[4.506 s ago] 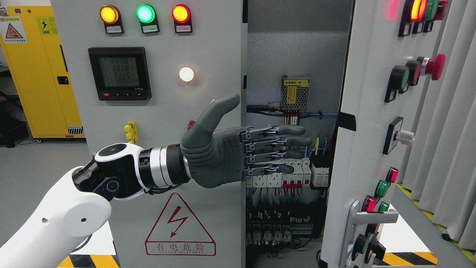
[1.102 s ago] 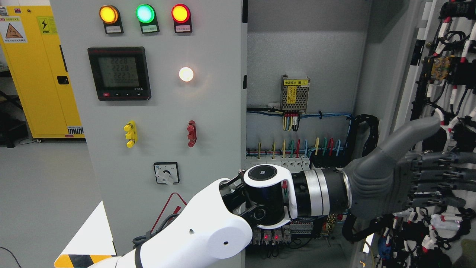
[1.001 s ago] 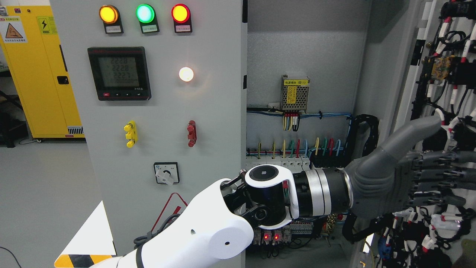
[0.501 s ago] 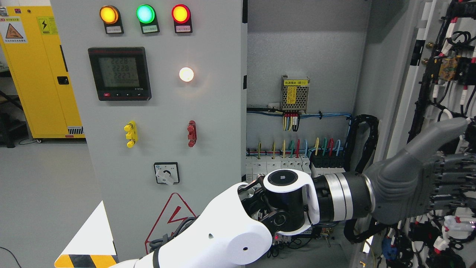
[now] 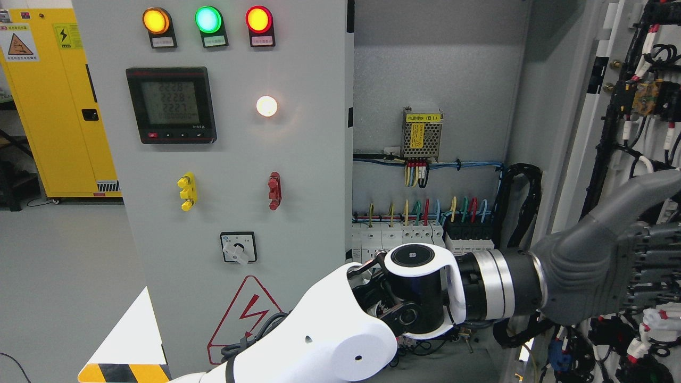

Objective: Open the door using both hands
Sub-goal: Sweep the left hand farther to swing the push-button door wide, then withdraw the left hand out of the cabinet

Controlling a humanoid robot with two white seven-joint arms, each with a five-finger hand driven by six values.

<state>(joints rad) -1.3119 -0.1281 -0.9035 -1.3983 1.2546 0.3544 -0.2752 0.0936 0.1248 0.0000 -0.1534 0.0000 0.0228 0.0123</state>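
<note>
The grey cabinet's right door (image 5: pixel 585 122) stands swung far open, and its inner side with black and white wiring (image 5: pixel 646 101) faces me at the right edge. My left arm (image 5: pixel 330 340) comes in from the lower left and reaches across the opening. The left hand (image 5: pixel 646 255) is open, with the thumb up and the fingers (image 5: pixel 657 250) stretched flat against the door's inner side; their tips run past the picture's edge. The left door (image 5: pixel 239 159), with its meter and lamps, is closed. No right arm shows.
Inside the cabinet (image 5: pixel 431 69) are a small power supply (image 5: pixel 422 133), coloured wires and a row of breakers (image 5: pixel 404 234). A black cable bundle (image 5: pixel 518 202) hangs by the hinge side. A yellow cabinet (image 5: pixel 58 106) stands at the far left on the grey floor.
The left arm has moved right and slightly down with the hand flat on the right door. The door has swung further open, so its wiring sits nearer the right edge.
</note>
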